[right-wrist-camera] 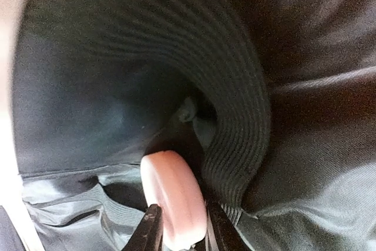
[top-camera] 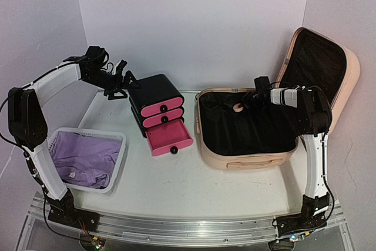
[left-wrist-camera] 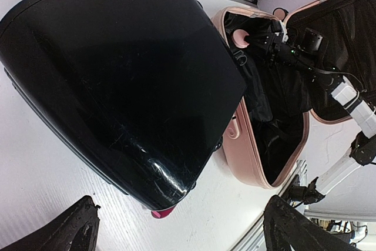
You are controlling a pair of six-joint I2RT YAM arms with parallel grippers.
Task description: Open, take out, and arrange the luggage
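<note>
The luggage, a large peach-pink suitcase, lies open at the right, its lid leaning against the wall and its black lining showing. It also shows in the left wrist view. My right gripper reaches into the suitcase's back left corner and is shut on a small round pink object. In the right wrist view my gripper pinches this pink object edge-on, next to black ribbed fabric. My left gripper hangs open and empty by the drawer box's back left corner; it also shows in the left wrist view.
A black-and-pink drawer box stands mid-table, its bottom drawer pulled out. It fills the upper left of the left wrist view. A white mesh basket holding purple cloth sits at the front left. White walls close in the back and sides.
</note>
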